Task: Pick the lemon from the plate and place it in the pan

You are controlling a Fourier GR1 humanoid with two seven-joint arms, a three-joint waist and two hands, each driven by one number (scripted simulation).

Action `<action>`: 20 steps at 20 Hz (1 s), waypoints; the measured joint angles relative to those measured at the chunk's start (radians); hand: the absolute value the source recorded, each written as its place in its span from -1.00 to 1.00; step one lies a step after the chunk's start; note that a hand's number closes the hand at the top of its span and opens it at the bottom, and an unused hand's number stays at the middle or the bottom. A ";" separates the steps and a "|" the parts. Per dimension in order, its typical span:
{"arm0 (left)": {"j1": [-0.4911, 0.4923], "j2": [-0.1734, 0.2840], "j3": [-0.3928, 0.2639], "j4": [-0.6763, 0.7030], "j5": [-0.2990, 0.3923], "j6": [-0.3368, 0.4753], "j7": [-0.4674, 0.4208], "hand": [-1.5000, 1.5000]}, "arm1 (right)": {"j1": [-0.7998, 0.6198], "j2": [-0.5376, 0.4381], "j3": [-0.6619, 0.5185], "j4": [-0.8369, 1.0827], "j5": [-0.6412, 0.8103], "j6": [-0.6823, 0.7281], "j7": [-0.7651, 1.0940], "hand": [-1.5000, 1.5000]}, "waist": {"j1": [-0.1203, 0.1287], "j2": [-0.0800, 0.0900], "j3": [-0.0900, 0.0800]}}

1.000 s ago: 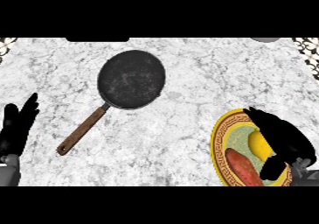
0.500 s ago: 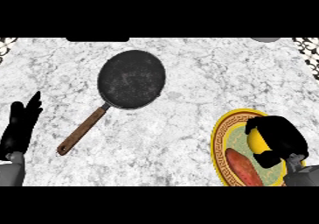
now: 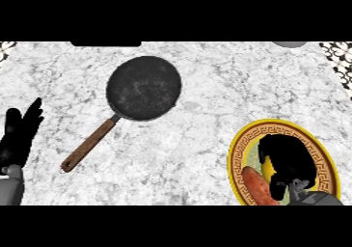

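There are two containers on the marble counter, one pan and one plate. The pan is dark and round, sitting up toward the far middle of the counter, with its brown handle running down toward the near left. Nothing lies in it; its black floor shows bare all the way round.

The plate, yellow-rimmed with a patterned band, sits well apart from the pan at the near right. One reddish-orange long piece of food lies on its near-left part. Over the plate's middle the right hand is down with its fingers curled inward, covering most of the lemon. I can see only part of the yellow fruit from here; the hand hides the rest, so the lemon is probably under those curled fingers, still on the plate, but I can't say whether it is truly held.

The left hand shows at the left edge, off to the side of the pan handle, fingers straight and apart, pointing up, touching nothing.

So: one pan, one plate, two pieces of food in sight, two hands.
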 measured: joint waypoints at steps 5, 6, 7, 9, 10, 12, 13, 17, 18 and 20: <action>0.004 0.000 0.006 0.010 -0.002 -0.008 -0.015 0.00 | 0.029 0.112 0.037 -0.101 0.038 0.020 0.143 1.00 | -0.002 -0.005 -0.005; 0.002 0.003 0.013 0.021 0.001 -0.013 -0.025 0.00 | 0.026 0.130 0.041 -0.121 0.040 0.024 0.163 1.00 | -0.002 -0.003 -0.003; 0.004 0.001 0.011 0.016 0.001 -0.015 -0.022 0.00 | 0.026 0.145 0.050 -0.141 0.051 0.005 0.171 1.00 | -0.001 -0.003 -0.001; 0.009 -0.010 0.008 0.020 -0.006 -0.005 -0.031 0.00 | 0.007 0.157 0.072 -0.185 0.083 -0.043 0.172 1.00 | 0.000 -0.001 0.003; 0.017 -0.011 0.004 0.010 -0.008 -0.005 -0.028 0.00 | -0.010 0.160 0.075 -0.205 0.102 -0.072 0.171 1.00 | 0.003 -0.001 0.004; 0.011 -0.009 0.003 0.009 -0.009 -0.008 -0.024 0.00 | -0.045 0.179 0.097 -0.233 0.135 -0.138 0.162 1.00 | 0.005 0.001 0.007; 0.006 -0.003 0.007 0.013 -0.008 -0.013 -0.023 0.00 | -0.060 0.181 0.098 -0.251 0.142 -0.161 0.151 1.00 | 0.005 0.002 0.007; -0.011 -0.004 0.013 0.035 -0.012 -0.014 -0.024 0.00 | -0.144 0.234 0.135 -0.258 0.176 -0.200 0.163 1.00 | 0.007 0.005 0.009; -0.010 -0.014 0.006 0.024 -0.015 -0.011 -0.016 0.00 | -0.182 0.245 0.136 -0.230 0.171 -0.216 0.176 1.00 | 0.009 0.005 0.009; -0.013 -0.017 0.010 0.039 -0.019 -0.010 -0.026 0.00 | -0.237 0.259 0.143 -0.175 0.160 -0.253 0.187 1.00 | 0.011 0.006 0.009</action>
